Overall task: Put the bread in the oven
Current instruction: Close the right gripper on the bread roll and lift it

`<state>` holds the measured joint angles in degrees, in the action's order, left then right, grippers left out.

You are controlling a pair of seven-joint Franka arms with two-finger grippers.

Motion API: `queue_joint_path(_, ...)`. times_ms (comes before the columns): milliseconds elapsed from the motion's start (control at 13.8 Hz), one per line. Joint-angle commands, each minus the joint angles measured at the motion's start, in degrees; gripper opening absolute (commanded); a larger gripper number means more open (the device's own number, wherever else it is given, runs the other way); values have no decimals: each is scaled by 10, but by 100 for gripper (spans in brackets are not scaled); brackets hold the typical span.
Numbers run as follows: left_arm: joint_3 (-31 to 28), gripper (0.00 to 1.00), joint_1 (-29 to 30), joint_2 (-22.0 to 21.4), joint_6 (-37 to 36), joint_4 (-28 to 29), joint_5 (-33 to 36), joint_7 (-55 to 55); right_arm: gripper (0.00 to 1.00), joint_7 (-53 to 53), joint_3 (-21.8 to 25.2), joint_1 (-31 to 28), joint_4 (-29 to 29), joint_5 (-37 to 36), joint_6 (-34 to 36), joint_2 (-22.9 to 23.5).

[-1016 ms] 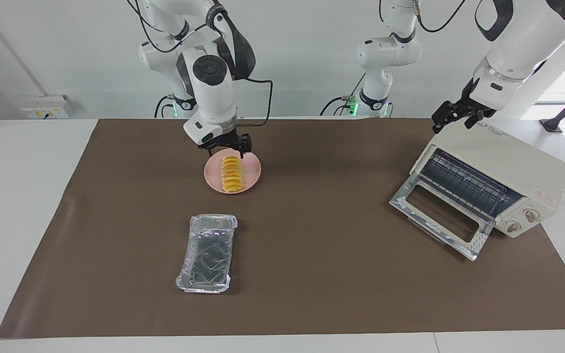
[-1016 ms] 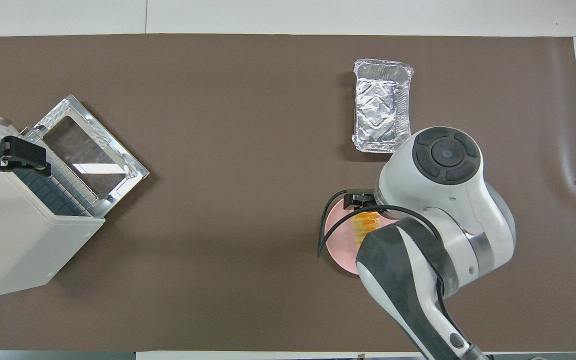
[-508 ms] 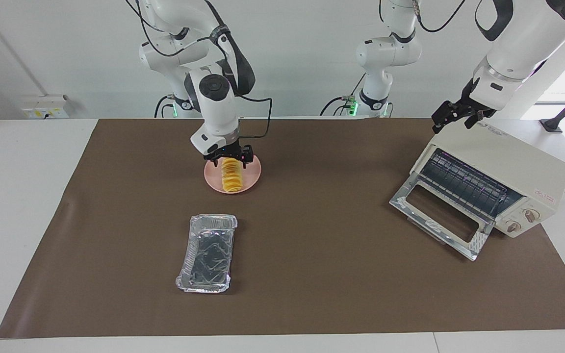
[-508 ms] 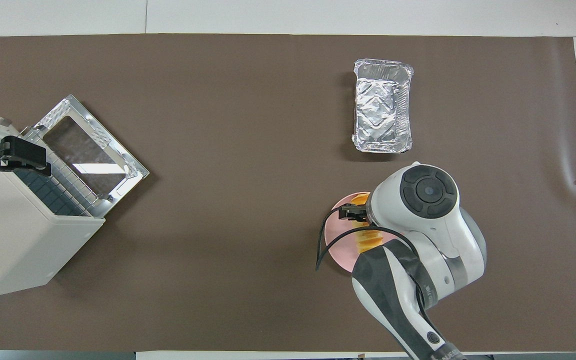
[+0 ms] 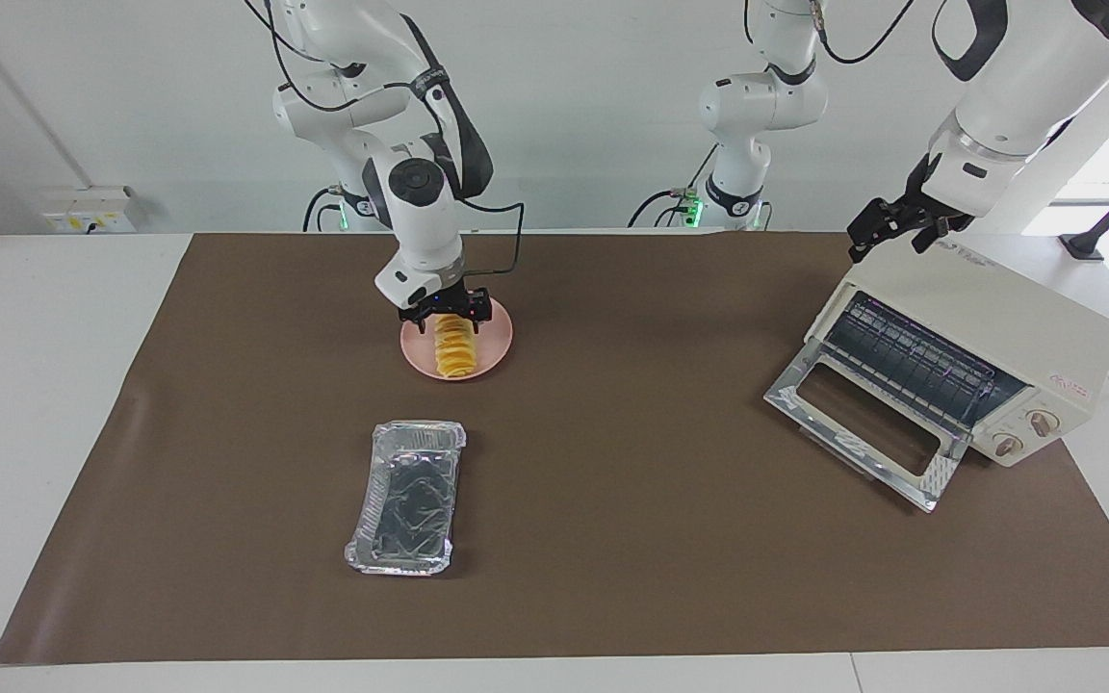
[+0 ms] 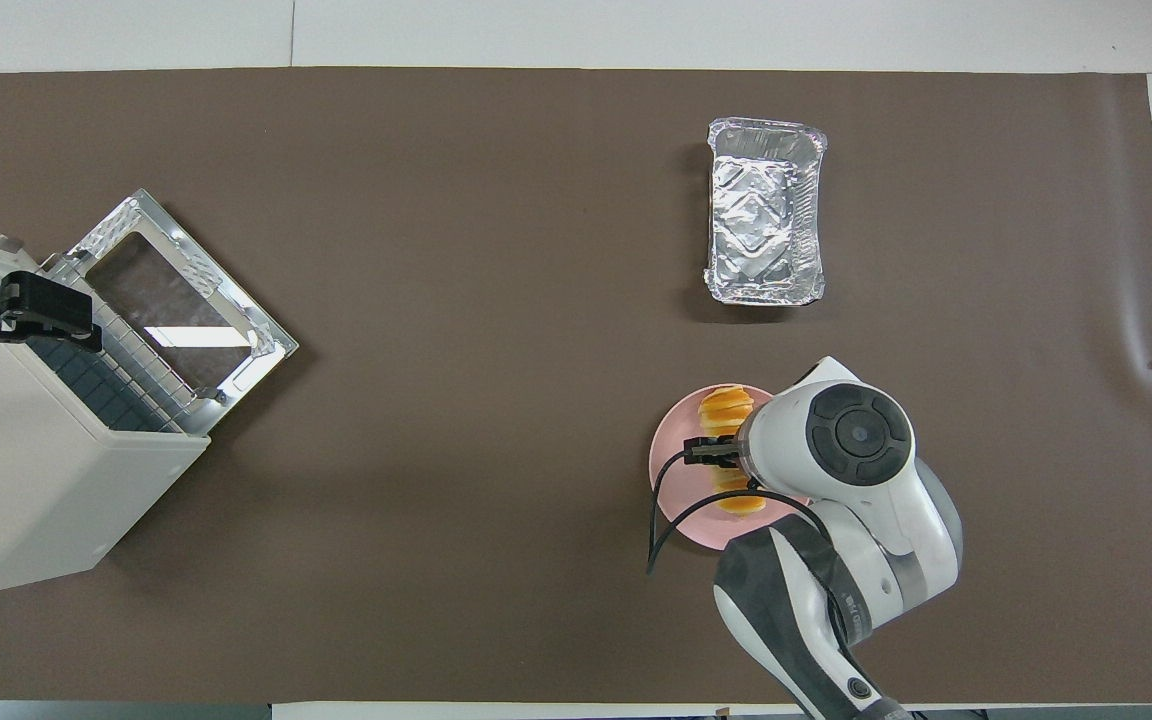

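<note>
The bread (image 5: 455,348), a ridged yellow-orange loaf, lies on a round pink plate (image 5: 500,339) at the right arm's end of the table. My right gripper (image 5: 447,316) is low over the loaf's middle, open, one finger on each side of it. In the overhead view the wrist covers the middle of the bread (image 6: 725,407), and one black finger (image 6: 709,449) shows beside it. The cream-white oven (image 5: 1017,322) stands at the left arm's end with its glass door (image 5: 863,435) dropped open and the wire rack showing. My left gripper (image 5: 896,229) waits open over the oven's top.
A crinkled silver foil tray (image 5: 407,498) lies on the brown mat (image 5: 631,539), farther from the robots than the plate. A black cable loops from the right wrist beside the plate. The oven's open door juts out onto the mat.
The right gripper has come down from above the plate and now straddles the bread. The left arm, oven, plate and tray have not moved.
</note>
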<state>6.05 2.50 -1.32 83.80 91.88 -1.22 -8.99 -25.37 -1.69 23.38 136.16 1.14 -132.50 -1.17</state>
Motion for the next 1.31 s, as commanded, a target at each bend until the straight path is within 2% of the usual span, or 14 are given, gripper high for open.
queue_joint_path(0,0,100,4,-9,-5,5,-5,5,100,14,1,1,15,4,-21,-2)
queue_joint_path(363,0,100,4,-9,-5,5,-5,5,100,9,1,22,15,4,-77,55)
queue_joint_path(508,0,100,4,-9,-5,5,-5,5,100,11,1,22,14,3,-76,55)
queue_joint_path(580,0,100,4,-9,-6,5,-5,5,95,12,1,22,13,1,-77,56)
queue_joint_path(653,0,100,4,-9,-5,5,-5,5,73,13,1,22,10,-1,-76,57)
queue_joint_path(798,0,100,4,-9,-5,5,-5,5,6,13,1,22,7,-1,-73,57)
queue_joint_path(870,0,100,4,-9,-5,5,-5,5,0,8,1,22,4,-1,-72,58)
queue_joint_path(1233,0,100,4,-9,-5,5,-5,5,0,8,1,22,-32,-1,-31,59)
